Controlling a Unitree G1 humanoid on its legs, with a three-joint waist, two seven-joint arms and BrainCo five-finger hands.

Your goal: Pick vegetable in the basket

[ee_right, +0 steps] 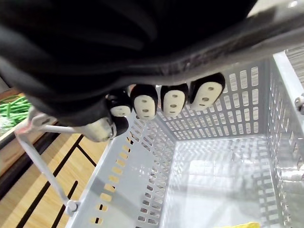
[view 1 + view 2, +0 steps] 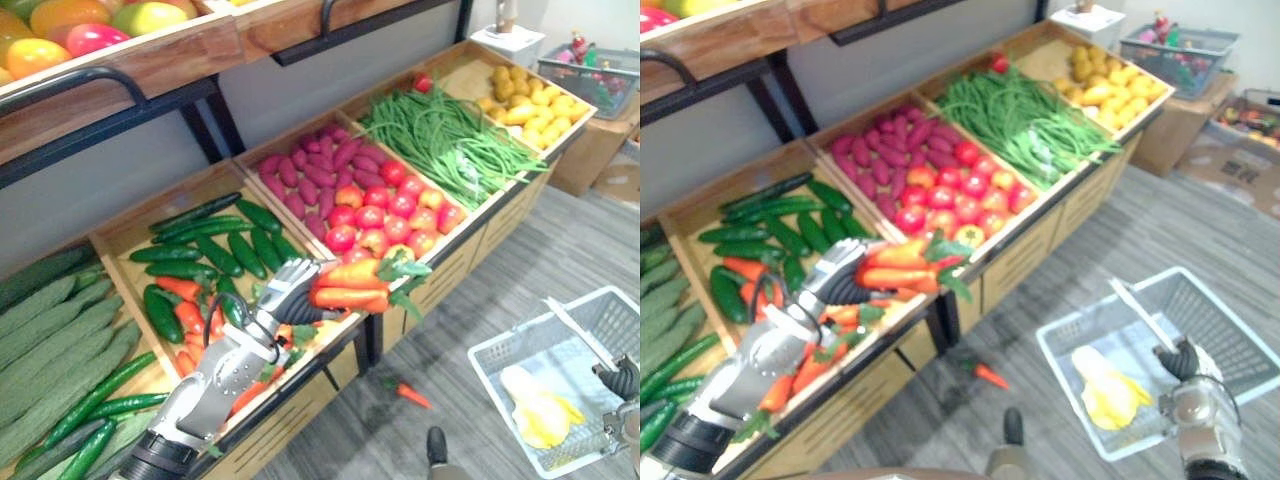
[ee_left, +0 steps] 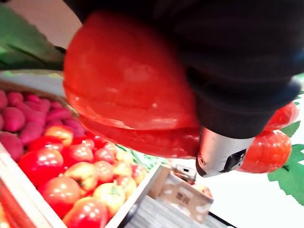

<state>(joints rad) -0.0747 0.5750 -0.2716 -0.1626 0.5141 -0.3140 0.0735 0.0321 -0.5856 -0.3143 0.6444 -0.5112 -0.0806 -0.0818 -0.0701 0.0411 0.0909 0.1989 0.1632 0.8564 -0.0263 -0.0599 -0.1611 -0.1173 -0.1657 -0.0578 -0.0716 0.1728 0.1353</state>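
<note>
My left hand (image 2: 283, 297) is shut on a bunch of orange carrots (image 2: 350, 285) with green tops, held just above the front edge of the carrot and cucumber crate (image 2: 120, 240). Up close the carrots (image 3: 128, 80) show against the hand's dark cover. To the right, low over the floor, hangs a pale plastic basket (image 2: 530, 322). My right hand (image 2: 1183, 360) is curled round its handle (image 2: 1137, 306). The fingers (image 1: 173, 99) wrap over the bar above the basket's slotted wall (image 1: 142, 180). A yellow vegetable (image 2: 535, 405) lies inside.
A slanted wooden stand holds crates of cucumbers (image 2: 215, 245), purple sweet potatoes (image 2: 315, 165), tomatoes (image 2: 385, 220), green beans (image 2: 450, 140) and yellow produce (image 2: 535, 100). One carrot (image 2: 410, 393) lies on the floor below the stand. A second basket (image 2: 590, 70) sits on boxes at the back right.
</note>
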